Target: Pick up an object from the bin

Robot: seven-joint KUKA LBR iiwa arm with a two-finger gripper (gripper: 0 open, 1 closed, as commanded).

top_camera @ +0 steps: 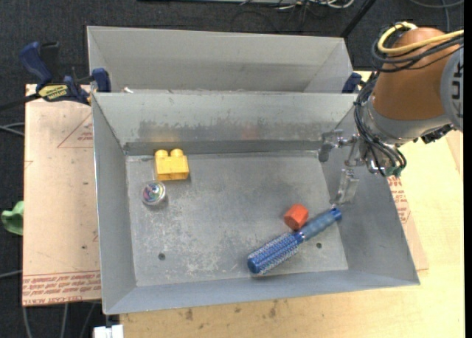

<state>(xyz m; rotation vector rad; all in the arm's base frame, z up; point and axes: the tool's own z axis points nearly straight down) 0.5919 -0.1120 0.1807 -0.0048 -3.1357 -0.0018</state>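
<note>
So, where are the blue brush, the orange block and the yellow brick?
blue brush (274,253): camera view, its bristle head.
orange block (296,217): camera view, its top face.
yellow brick (171,165): camera view, its studded top.

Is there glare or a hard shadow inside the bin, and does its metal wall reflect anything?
Camera view: the light is soft and even, with no hard glare on the bin; the yellow block and the blue brush cast only faint shadows; the back wall carries a dim yellowish reflection above the block.
</note>
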